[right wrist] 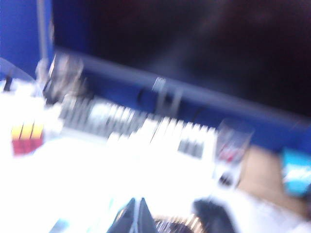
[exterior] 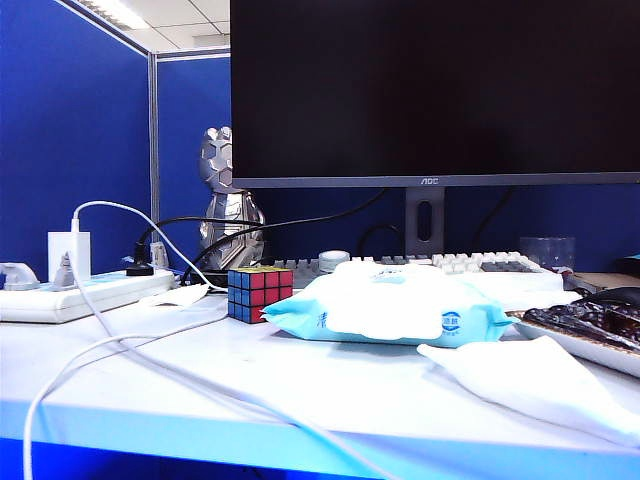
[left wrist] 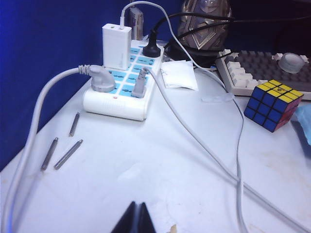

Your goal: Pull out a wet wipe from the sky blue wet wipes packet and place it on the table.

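Widest of all, the table (exterior: pixel 380 385), white with a light blue front edge, carrying everything else. On its middle, the sky blue wet wipes packet (exterior: pixel 400 305), lying flat with the big white flap label upward and the small round logo toward the right end. Looks soft and pillow-like, probably light enough to slide or lift if a sheet is pulled hard, so better to pull slowly and low, or to steady the pack by one crimped end. Just near and right of the packet, apart from it, the wet wipe (exterior: pixel 530 378), spread in loose folds on the table close to the front edge; judged from this, already pulled out and laid down. Seems thin, limp and moist, likely to cling to the surface and to crumple; best pinched at a raised fold or a free corner, not pressed flat. Left of the packet, almost touching its end, the Rubik's cube (exterior: pixel 259 293). Neither arm visible in the exterior view. Left gripper (left wrist: pixel 137 219) above the bare left part of the table, near the power strip side, fingers pressed together, holding nothing. Right gripper (right wrist: pixel 136 217) in a very blurred view facing the keyboard and monitor, fingers together also, nothing between them.
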Controlling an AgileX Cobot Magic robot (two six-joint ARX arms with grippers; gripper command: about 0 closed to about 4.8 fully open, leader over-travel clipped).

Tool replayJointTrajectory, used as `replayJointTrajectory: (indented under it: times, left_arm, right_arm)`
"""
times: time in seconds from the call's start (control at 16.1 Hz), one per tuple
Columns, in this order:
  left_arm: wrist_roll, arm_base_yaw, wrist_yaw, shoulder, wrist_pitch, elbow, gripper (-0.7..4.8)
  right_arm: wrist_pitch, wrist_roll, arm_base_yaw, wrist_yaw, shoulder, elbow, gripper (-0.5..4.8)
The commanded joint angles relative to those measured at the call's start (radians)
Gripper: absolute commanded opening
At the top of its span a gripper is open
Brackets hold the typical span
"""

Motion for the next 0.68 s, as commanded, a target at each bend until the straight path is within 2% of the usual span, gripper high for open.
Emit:
replayJointTrajectory:
  times: [0.06,0.5,0.56,0.68]
  left_arm:
    - [-0.002,0.001,0.0,-0.003,-0.006,-0.002,-0.01]
    - [-0.002,0.001,0.001,-0.003,-0.006,-0.002,-0.01]
    - [-0.002,0.001,0.0,-0.003,-0.006,-0.002,-0.01]
    - [-0.002,0.001,0.0,-0.003,-0.006,-0.002,-0.01]
  right_arm:
    - [0.077,0.024,-0.001,-0.004,-0.042,-0.074,0.03]
    - [0.069,0.076,-0.006,0.012,-0.095,-0.209,0.03]
    - [0.065,0.126,-0.006,0.069,-0.095,-0.227,0.03]
    - [0.031,0.151,-0.005,0.138,-0.095,-0.251,0.03]
